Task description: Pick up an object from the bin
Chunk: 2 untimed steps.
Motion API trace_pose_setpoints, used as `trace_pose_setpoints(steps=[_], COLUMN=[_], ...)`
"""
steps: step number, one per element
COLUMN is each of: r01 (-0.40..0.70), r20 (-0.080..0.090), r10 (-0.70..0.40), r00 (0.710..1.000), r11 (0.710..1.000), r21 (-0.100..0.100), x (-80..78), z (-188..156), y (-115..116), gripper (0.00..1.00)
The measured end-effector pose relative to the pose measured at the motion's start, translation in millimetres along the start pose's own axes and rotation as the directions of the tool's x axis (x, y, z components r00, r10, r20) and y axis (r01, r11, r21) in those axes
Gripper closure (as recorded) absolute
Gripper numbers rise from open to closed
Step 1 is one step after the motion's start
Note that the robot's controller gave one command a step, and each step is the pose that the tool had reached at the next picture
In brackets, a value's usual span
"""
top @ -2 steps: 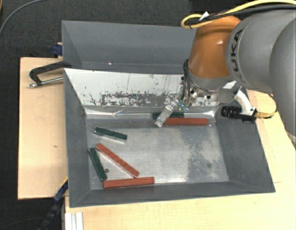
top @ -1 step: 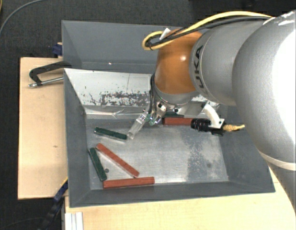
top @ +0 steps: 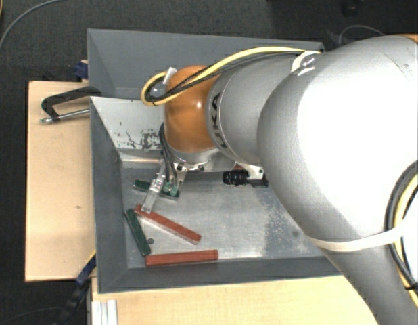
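my gripper (top: 153,198) hangs over the upper-left end of a long flat red-brown stick (top: 170,226) lying aslant toward the lower left of the grey metal bin (top: 106,195); i cannot tell how far it is open or whether it holds anything. i judge the stick stiff, light and thin, best pinched across its narrow width.

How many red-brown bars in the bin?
2. One diagonal bar lies mid-floor beside the dark green stick; the other bar lies flat along the lower wall. The arm covers part of the bin, so more may be hidden.
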<state>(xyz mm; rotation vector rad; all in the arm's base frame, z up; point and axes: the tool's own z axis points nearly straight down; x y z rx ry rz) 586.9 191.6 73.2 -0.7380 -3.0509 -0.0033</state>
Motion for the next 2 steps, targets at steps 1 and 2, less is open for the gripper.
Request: trace_pose_setpoints(steps=[1, 2], r01=[-0.002, -0.056], r20=[0.004, 0.013], r10=[0.002, 0.056], r00=[1.0, 0.998], r11=[1.0, 0.998], r21=[-0.001, -0.01], x=[-2.0, -2.7], z=[-2, -149], y=[-1, 4], gripper=[1.0, 1.0])
